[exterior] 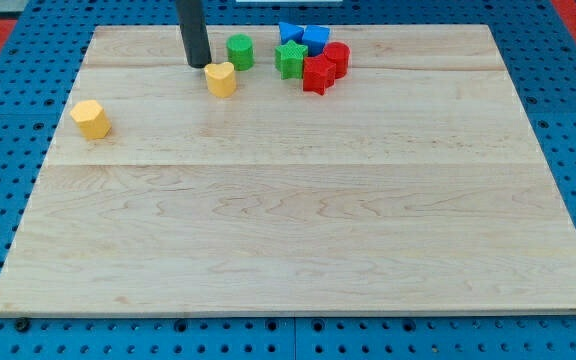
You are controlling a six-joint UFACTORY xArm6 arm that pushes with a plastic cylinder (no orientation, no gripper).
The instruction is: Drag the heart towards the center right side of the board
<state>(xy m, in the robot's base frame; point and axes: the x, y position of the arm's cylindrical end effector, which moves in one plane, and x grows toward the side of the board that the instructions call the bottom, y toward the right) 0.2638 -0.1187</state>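
The yellow heart block [221, 78] lies on the wooden board [298, 220] near the view's top, left of centre. My tip [198, 65] stands just to the heart's upper left, very close to it; contact cannot be told. A green cylinder [240, 51] sits just up and to the right of the heart.
A yellow hexagon block [90, 118] lies at the view's left. A cluster at the top centre holds a green star [290, 59], a red star [318, 74], a red cylinder [337, 58] and two blue blocks [303, 36]. Blue pegboard surrounds the board.
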